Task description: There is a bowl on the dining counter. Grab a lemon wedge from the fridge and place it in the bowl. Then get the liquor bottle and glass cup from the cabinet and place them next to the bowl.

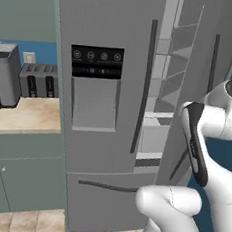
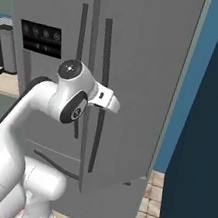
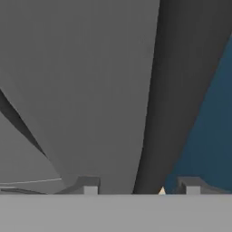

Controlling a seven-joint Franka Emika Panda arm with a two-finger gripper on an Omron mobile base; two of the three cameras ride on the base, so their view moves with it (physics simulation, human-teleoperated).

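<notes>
The tall grey steel fridge stands right in front of me, with its black dispenser panel on the left door. The right door is swung ajar, and pale shelves show in the gap. My hand reaches to that door's dark vertical handle. In the hand view my gripper is open, its fingertips set wide apart on either side of a dark strip without touching it. The lemon wedge, bowl, liquor bottle and glass cup are out of view.
Left of the fridge runs a beige worktop with a toaster and a grey appliance, over grey-green units with knobs. A flat grey-green front hangs above. A dark blue wall closes the right side.
</notes>
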